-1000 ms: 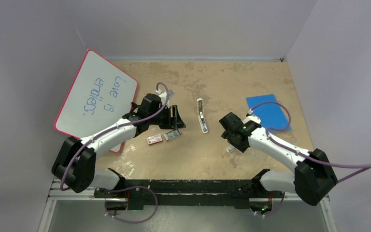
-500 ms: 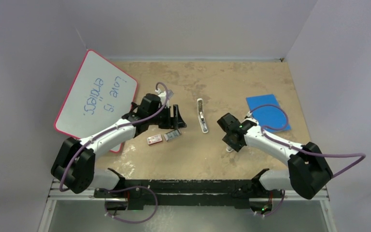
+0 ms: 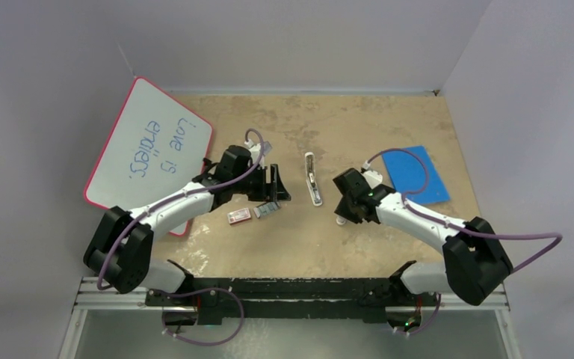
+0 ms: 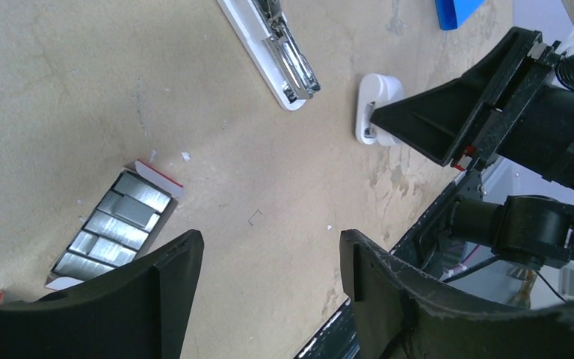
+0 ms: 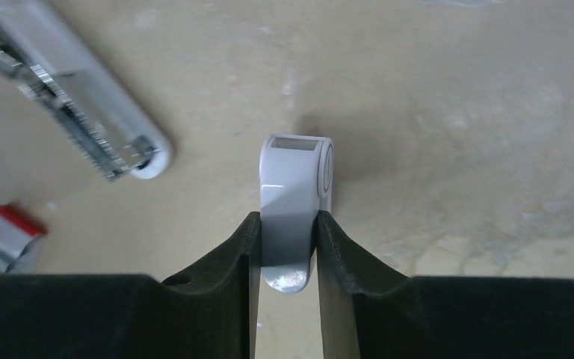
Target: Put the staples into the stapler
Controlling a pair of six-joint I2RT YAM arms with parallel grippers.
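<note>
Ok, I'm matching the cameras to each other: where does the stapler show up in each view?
Top external: stapler near the picture's centre.
Left wrist: stapler at the top edge, middle, partly cut off.
Right wrist: stapler in the upper left corner, cut off.
Shared landmark: the stubby white piece near the stapler's rounded end.

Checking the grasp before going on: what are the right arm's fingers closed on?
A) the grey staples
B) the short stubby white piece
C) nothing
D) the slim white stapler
B: the right fingers press both sides of the short white piece, while the stapler lies apart, untouched.
</note>
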